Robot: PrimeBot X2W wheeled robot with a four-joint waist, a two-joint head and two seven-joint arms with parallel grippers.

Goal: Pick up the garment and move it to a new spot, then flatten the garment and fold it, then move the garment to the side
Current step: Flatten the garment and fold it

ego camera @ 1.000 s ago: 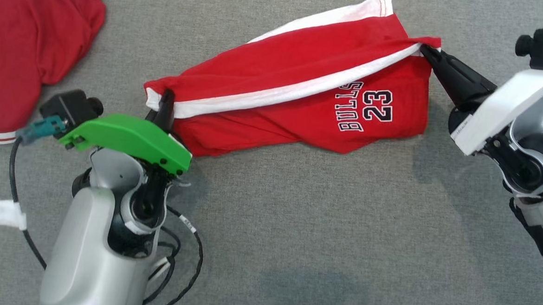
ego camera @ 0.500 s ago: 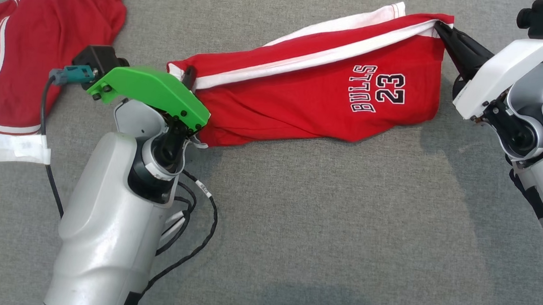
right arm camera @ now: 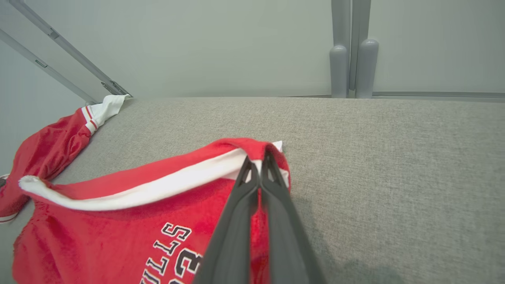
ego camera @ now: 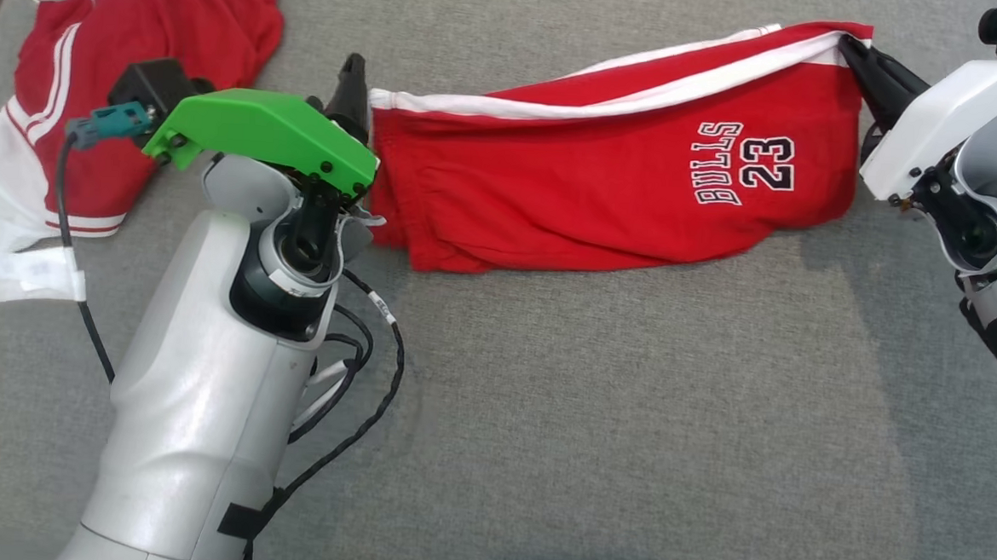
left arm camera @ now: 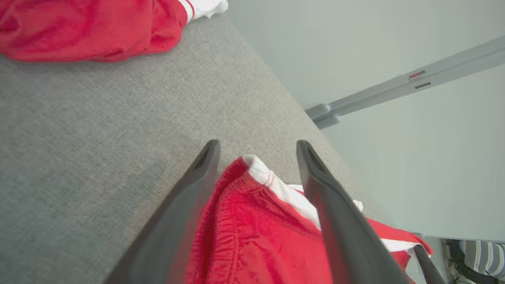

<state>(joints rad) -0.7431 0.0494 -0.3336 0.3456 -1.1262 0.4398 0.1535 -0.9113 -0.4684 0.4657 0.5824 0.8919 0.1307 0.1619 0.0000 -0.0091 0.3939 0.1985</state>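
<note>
step: flattening, judged | shorts (ego camera: 605, 192) lie stretched across far part of gray top (ego camera: 627, 423) | left gripper (left arm camera: 257, 145) spread, straddling waistband corner, not pinching | right gripper (right arm camera: 258, 157) clamped on opposite corner | next: probably release right, smooth, fold

Red shorts (ego camera: 605, 200) (white trim, black "BULLS 23"); grey table (ego camera: 627, 423).
</note>
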